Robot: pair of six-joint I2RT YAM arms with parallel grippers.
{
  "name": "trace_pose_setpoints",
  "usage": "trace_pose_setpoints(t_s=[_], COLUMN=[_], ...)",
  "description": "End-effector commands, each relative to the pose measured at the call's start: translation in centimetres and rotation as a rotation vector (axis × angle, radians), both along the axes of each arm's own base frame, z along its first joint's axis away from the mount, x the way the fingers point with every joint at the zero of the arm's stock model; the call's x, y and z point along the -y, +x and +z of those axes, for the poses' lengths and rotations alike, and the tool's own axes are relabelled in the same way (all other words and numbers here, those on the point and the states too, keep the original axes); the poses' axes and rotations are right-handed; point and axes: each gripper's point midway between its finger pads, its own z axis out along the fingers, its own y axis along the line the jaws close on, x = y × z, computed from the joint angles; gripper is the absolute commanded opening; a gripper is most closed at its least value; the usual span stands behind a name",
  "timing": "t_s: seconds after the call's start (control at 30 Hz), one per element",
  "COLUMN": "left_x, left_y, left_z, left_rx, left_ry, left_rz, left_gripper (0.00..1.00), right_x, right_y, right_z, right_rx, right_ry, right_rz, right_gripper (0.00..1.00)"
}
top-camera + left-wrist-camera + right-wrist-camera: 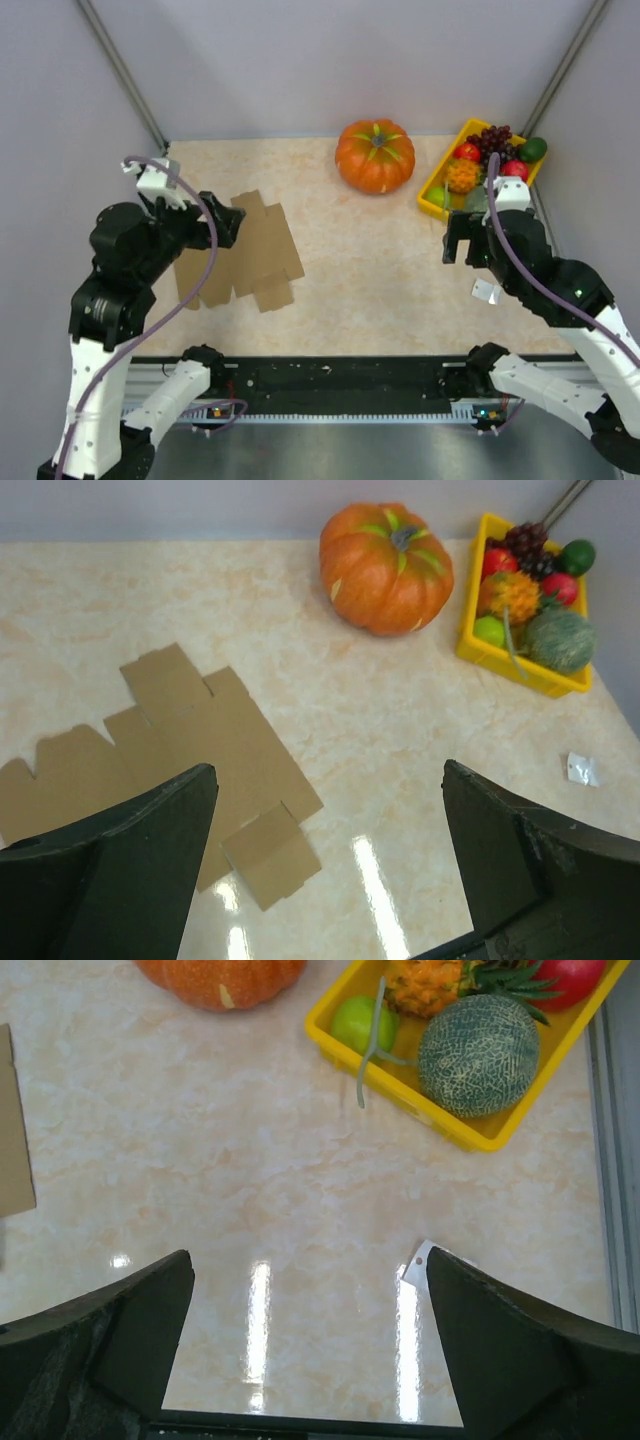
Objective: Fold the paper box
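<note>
1. Task thing: the paper box is an unfolded brown die-cut cardboard sheet. It lies flat on the left half of the table, with flaps sticking out on several sides. No panel is raised, so I judge no fold has begun.
2. The left fingers are spread wide with nothing between them, and sit above the sheet's left part. The right fingers are also spread wide and empty. They are over bare table well to the right of the sheet, near the yellow fruit tray.
3. Step in hand, as I read it: approach and take a first hold on a flap.
4. Doing it well:
   - Press one main panel flat with one arm, and let the other lift a neighbouring flap along its crease.
   - A flat sheet offers no lip, so slide a fingertip in under a free outer flap rather than pinching from above.
   - The right arm has to cross the table first. It should keep clear of the pumpkin.
5. Surface: pale marbled table top, glossy, with lamp glare in both wrist views. The sheet will probably skid if pushed sideways.
6. A small white scrap lies near the right arm.
7. Room: plain grey walls on three sides, and a black rail at the near edge carrying both arm bases.
</note>
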Motion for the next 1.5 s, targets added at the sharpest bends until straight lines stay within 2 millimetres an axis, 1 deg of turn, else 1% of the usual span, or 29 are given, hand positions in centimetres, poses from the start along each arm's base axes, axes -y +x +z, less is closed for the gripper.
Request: trace_pose_setpoints(t_s=[0.0,0.03,0.07,0.1,0.17,0.2,0.27,0.3,0.37,0.4,0.43,0.47,0.5,0.53,0.57,0.63,0.67,0.7,0.73,0.77,0.83,0.93,0.97,1.03,1.17,1.23,1.4,1.43,1.47], left_x=[0.8,0.9,0.0,0.9,1.3,2.1,3.1,4.4,5.6,7.7,8.4,8.9,10.3,10.3,10.5,11.4,11.7,12.6,12.9,12.9,12.8,12.1,11.8,11.5,9.4,8.4,7.4,7.0,6.6], left_y=[2.9,3.4,4.2,4.5,4.9,5.3,5.5,5.7,5.7,5.5,5.7,5.3,5.4,5.7,5.8,5.7,5.5,5.8,5.6,5.2,5.1,4.7,4.5,4.3,4.4,4.5,4.7,4.7,4.7], left_z=[-6.3,-7.5,-9.4,-10.8,-13.4,-14.8,-16.6,-18.2,-19.0,-21.1,-21.7,-21.6,-24.2,-24.5,-25.9,-27.7,-29.1,-30.0,-30.7,-31.5,-32.3,-33.7,-34.3,-34.7,-35.9,-36.4,-37.5,-37.6,-37.7], left_rx=[-0.275,-0.313,-0.352,-0.376,-0.425,-0.435,-0.466,-0.473,-0.482,-0.504,-0.514,-0.556,-0.593,-0.572,-0.591,-0.623,-0.649,-0.650,-0.665,-0.685,-0.689,-0.705,-0.714,-0.710,-0.726,-0.734,-0.747,-0.744,-0.748], left_ry=[0.061,0.074,0.117,0.168,0.244,0.331,0.394,0.492,0.565,0.664,0.701,0.706,0.800,0.863,0.928,0.945,0.959,0.914,0.894,0.885,0.866,0.881,0.889,0.871,0.891,0.918,0.927,0.935,0.937], left_rz=[0.016,0.030,0.116,0.121,0.179,0.214,0.264,0.280,0.333,0.312,0.329,0.369,0.368,0.404,0.449,0.443,0.427,0.412,0.406,0.406,0.427,0.471,0.484,0.507,0.556,0.571,0.588,0.596,0.609], left_gripper=[0.98,0.98,0.98,0.98,0.98,0.98,0.98,0.98,0.98,0.98,0.98,0.98,0.98,0.97,0.96,0.94,0.93,0.92,0.88,0.86,0.83,0.82,0.79,0.78,0.75,0.72,0.65,0.61,0.59], right_x=[-3.1,-3.8,-4.1,-4.4,-4.6,-4.6,-4.9,-5.0,-5.0,-5.0,-5.0,-5.0,-5.0,-5.0,-4.8,-4.4,-4.2,-4.0,-3.9,-3.5,-3.1,-2.7,-2.6,-2.6,-2.6,-2.7,-2.7,-2.6,-2.7], right_y=[1.0,1.0,1.2,1.4,1.6,1.7,1.6,1.5,1.3,1.2,0.9,0.7,0.5,0.4,0.1,-0.2,-0.5,-0.7,-0.8,-1.1,-1.2,-1.5,-1.6,-1.6,-1.8,-1.8,-1.8,-1.8,-1.8], right_z=[-1.8,-2.3,-2.7,-3.6,-4.6,-5.0,-6.1,-6.5,-7.5,-7.7,-7.9,-8.4,-8.5,-8.5,-8.6,-8.3,-8.0,-7.9,-7.7,-7.4,-7.2,-7.1,-7.4,-7.3,-7.4,-7.4,-7.6,-7.7,-7.8], right_rx=[-0.090,-0.111,-0.126,-0.154,-0.187,-0.201,-0.227,-0.236,-0.260,-0.263,-0.270,-0.281,-0.283,-0.279,-0.272,-0.252,-0.231,-0.222,-0.209,-0.188,-0.165,-0.144,-0.148,-0.144,-0.146,-0.145,-0.145,-0.148,-0.150], right_ry=[0.016,0.026,0.024,0.009,-0.013,-0.007,0.004,0.009,0.003,0.005,0.015,0.014,0.025,0.034,0.043,0.063,0.078,0.087,0.092,0.104,0.111,0.119,0.115,0.114,0.117,0.120,0.118,0.116,0.117], right_rz=[0.070,0.095,0.101,0.099,0.100,0.076,0.069,0.069,0.065,0.064,0.070,0.073,0.072,0.072,0.072,0.062,0.066,0.067,0.067,0.066,0.056,0.054,0.055,0.058,0.067,0.068,0.071,0.068,0.069], right_gripper=[0.99,0.99,0.99,0.99,0.99,0.99,0.99,0.99,0.99,0.99,0.99,0.99,0.99,0.99,0.99,0.99,0.99,0.99,0.99,0.99,0.99,0.99,0.99,0.99,0.99,0.99,0.99,0.99,0.99])
